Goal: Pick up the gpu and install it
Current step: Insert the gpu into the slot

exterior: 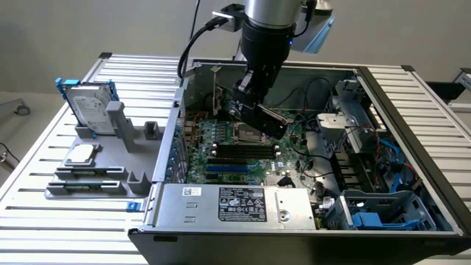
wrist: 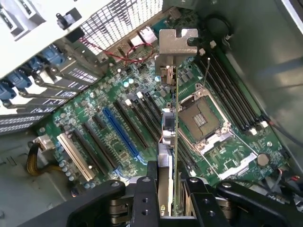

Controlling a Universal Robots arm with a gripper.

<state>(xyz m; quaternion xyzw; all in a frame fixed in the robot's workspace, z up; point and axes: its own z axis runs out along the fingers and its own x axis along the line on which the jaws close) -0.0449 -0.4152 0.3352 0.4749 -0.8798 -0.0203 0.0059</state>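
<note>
The gripper [wrist: 173,185] is closed on the gpu [wrist: 174,142], its 2 fingers [wrist: 150,189] clamped on either face of the card. The card hangs edge-on and upright inside the computer case [exterior: 383,88], above the motherboard [wrist: 94,109]. In the wrist view its metal bracket [wrist: 177,45] is at the far end, towards the case's rear wall. The card's lower edge is well above the board and at an angle to the row of long slots, between the 1 blue slot [wrist: 120,132] and the processor socket [wrist: 201,118]. I cannot tell which black slot it sits over, but it does not touch one yet. Judging by this, the step in hand is lining up and seating the card. It would go best with the card kept dead upright and turned parallel to the slot, the bracket over its rear opening, and the push straight down and even along the whole length, since any tilt could jam 1 end. The hard drive [exterior: 92,107] stands outside on the grey holder [exterior: 110,176].
</note>
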